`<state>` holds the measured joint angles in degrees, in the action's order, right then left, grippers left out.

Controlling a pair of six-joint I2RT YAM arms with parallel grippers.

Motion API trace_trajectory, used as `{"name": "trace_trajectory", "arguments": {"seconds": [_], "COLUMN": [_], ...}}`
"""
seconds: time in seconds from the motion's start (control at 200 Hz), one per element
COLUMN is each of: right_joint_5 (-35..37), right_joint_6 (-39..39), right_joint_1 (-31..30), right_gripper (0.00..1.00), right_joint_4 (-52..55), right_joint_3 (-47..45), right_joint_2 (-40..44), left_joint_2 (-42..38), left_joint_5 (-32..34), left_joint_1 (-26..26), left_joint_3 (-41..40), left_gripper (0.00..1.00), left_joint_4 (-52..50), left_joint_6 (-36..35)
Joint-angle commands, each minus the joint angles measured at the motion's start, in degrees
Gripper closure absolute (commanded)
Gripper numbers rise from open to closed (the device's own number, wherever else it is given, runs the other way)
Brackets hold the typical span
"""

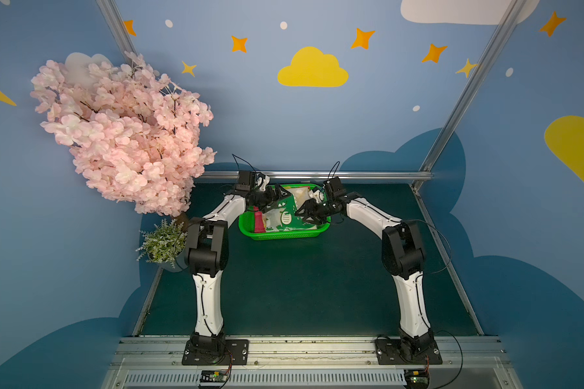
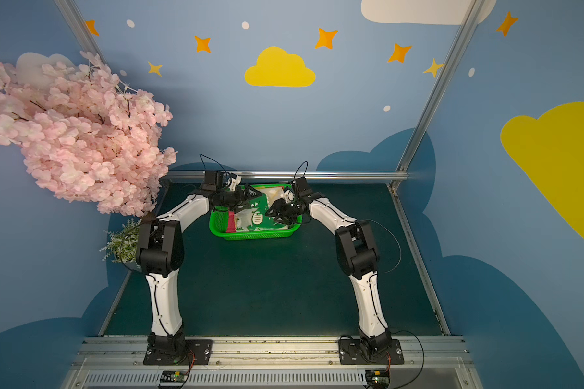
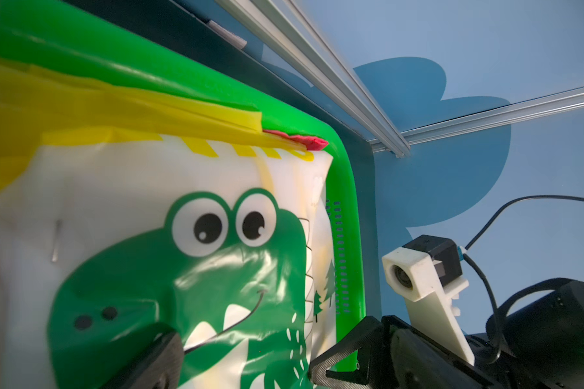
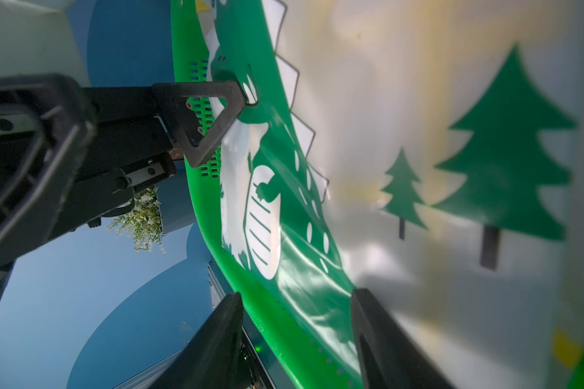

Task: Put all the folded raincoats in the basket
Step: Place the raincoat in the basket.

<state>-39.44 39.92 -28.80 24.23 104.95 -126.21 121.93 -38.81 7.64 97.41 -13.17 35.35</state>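
Observation:
The folded raincoat (image 1: 284, 219) (image 2: 255, 219), white with a green dinosaur print and yellow and red trim, lies inside the bright green basket (image 1: 284, 235) (image 2: 257, 235) at the back of the table. My left gripper (image 1: 282, 194) (image 3: 284, 363) hovers over the raincoat (image 3: 216, 269) near the basket's far left, its jaws wide open and empty. My right gripper (image 1: 300, 212) (image 4: 300, 336) hovers over the basket's right side. Its fingers stand apart, and the basket's rim (image 4: 196, 168) and the raincoat's edge (image 4: 317, 269) show between them.
A pink blossom tree (image 1: 125, 134) overhangs the table's back left, above a small potted plant (image 1: 162, 242). An aluminium rail (image 1: 317, 175) runs just behind the basket. The dark green mat (image 1: 300, 286) stretches from the basket to the arm bases.

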Motion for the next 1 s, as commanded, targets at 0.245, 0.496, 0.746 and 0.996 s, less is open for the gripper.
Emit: {"name": "trace_trajectory", "arguments": {"seconds": [0.245, 0.496, 0.746, 0.996], "right_joint_5": [0.8, 0.8, 0.4, 0.5], "right_joint_6": [-2.3, -2.4, -3.0, -3.4], "right_joint_1": [0.2, 0.4, 0.9, 1.4], "right_gripper": [0.43, 0.43, 0.43, 0.43], "right_joint_4": [0.6, 0.5, 1.3, 1.6], "right_joint_3": [-2.8, -3.3, -3.2, -2.0], "right_joint_2": [5.6, 0.8, 2.1, 6.7], "left_joint_2": [-14.3, -13.2, -13.2, -17.1], "left_joint_5": [0.9, 1.7, 1.7, 1.8], "left_joint_1": [3.2, 3.0, 2.8, 3.1], "left_joint_3": [-13.6, -22.2, -20.8, -16.3], "left_gripper": [0.00, 0.00, 0.00, 0.00], "left_joint_4": [3.9, 8.7, 6.5, 3.1], "left_joint_6": [-1.4, -1.0, -3.0, -4.8]}}
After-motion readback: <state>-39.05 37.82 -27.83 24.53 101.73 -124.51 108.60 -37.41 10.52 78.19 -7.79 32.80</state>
